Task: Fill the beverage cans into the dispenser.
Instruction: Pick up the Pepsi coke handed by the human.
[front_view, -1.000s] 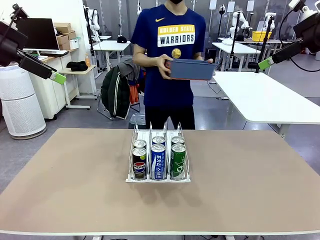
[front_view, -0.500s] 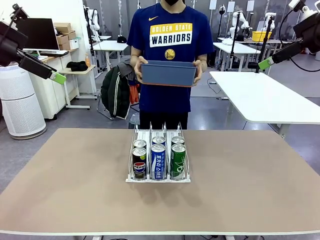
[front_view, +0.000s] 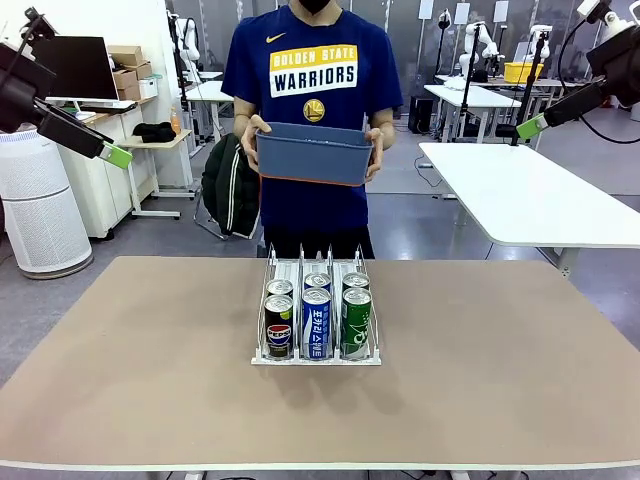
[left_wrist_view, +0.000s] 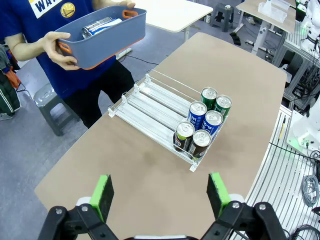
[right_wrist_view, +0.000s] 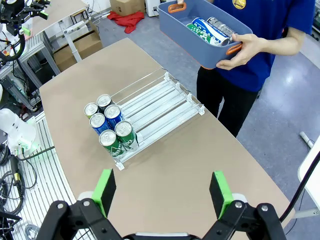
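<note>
The white wire dispenser (front_view: 287, 268) stands at the table's middle, with several beverage cans at its near end. A black can (front_view: 279, 327), a blue-and-white can (front_view: 316, 324) and a green can (front_view: 356, 322) form the front row, with one more can behind each. The far halves of the lanes (left_wrist_view: 155, 107) (right_wrist_view: 160, 105) are bare. A person at the far edge holds a blue-grey bin (front_view: 315, 153) with more cans (left_wrist_view: 100, 26) (right_wrist_view: 210, 29) lying in it. My left gripper (front_view: 115, 155) (left_wrist_view: 160, 192) hangs open, high at the left. High at the right, my right gripper (front_view: 533, 127) (right_wrist_view: 162, 189) is open too.
The brown table (front_view: 500, 360) has wide free room on both sides of the rack. The person's hands (front_view: 255, 130) grip the bin's two ends, above and behind the rack. A white table (front_view: 530, 195) stands at the back right.
The person has stepped to the left with the bin and now faces the table squarely behind the rack. Neither arm has moved, and the cans in the rack are as before.
</note>
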